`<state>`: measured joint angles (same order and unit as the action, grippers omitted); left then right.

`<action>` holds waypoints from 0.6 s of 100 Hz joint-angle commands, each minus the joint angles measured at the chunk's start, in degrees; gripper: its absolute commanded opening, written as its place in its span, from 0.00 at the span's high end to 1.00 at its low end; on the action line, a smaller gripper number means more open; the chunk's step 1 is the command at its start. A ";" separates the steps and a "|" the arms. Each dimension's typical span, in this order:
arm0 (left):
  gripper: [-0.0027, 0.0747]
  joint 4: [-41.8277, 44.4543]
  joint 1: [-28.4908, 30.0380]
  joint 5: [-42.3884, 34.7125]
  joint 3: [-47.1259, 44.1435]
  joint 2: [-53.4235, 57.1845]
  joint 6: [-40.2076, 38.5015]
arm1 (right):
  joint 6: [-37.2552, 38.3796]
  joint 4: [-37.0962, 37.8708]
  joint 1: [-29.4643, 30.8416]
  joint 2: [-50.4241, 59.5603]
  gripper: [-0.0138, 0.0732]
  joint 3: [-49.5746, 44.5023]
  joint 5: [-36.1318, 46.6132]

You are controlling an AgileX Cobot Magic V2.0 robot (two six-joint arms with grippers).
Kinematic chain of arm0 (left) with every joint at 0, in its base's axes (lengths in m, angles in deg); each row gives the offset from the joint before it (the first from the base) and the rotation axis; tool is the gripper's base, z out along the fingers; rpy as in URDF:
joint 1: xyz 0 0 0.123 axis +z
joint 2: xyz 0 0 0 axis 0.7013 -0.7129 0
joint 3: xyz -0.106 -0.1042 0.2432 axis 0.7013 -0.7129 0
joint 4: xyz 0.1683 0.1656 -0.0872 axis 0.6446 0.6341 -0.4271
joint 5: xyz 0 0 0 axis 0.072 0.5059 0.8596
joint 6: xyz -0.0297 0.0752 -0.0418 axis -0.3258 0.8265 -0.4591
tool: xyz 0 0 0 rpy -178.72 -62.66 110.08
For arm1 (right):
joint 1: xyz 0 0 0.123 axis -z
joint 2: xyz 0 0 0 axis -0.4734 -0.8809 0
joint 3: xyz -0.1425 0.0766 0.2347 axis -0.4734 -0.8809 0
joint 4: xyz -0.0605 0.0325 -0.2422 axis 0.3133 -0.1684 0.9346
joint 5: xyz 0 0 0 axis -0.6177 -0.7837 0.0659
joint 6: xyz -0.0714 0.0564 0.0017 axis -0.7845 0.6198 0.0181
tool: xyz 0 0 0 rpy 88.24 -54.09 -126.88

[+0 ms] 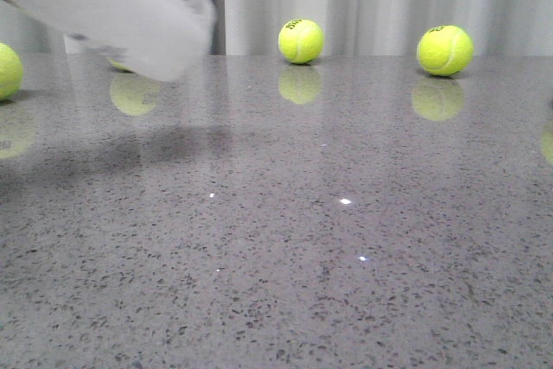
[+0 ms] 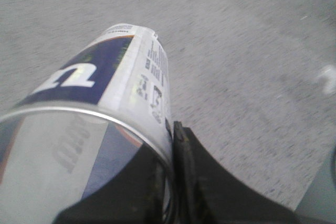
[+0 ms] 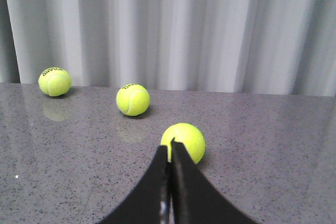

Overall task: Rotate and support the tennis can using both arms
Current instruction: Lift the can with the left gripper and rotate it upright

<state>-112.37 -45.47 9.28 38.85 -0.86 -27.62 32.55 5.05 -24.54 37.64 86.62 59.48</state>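
Up front, the blurred tennis can (image 1: pixel 112 10) hangs tilted above the speckled grey counter (image 1: pixel 346 239), while the left wrist alone shows the left tool (image 2: pixel 170 182) pinching its rim, and the right tool (image 3: pixel 169 153) sits closed, empty, before white curtains (image 3: pixel 184 24).

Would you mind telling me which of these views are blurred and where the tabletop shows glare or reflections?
Front view: the tennis can is motion-smeared at upper left; the glossy table mirrors the balls and shows small glints. Left wrist view: soft throughout, can label still legible. Right wrist view: sharp, with faint ball reflections.
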 commanded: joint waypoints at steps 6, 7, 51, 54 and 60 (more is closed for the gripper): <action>0.99 6.74 0.26 -1.65 4.30 4.56 -7.87 | 0.01 0.29 0.31 -0.74 0.92 1.53 4.79; 0.99 7.78 0.26 -1.36 4.44 4.80 -8.32 | 0.01 0.29 0.31 -0.74 0.92 1.53 4.79; 0.99 23.80 -1.90 4.45 6.05 5.33 -21.96 | 0.01 0.29 0.31 -0.74 0.92 1.53 4.79; 0.99 23.80 -1.90 4.45 6.05 5.20 -21.96 | 0.01 0.29 0.31 -0.74 0.92 1.53 4.79; 0.99 23.80 -1.90 4.45 5.95 5.10 -21.96 | 0.01 0.29 0.31 -0.74 0.92 1.53 4.79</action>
<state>-87.30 -46.83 13.44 42.99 4.47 -48.76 32.55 5.05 -24.54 37.64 86.62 59.48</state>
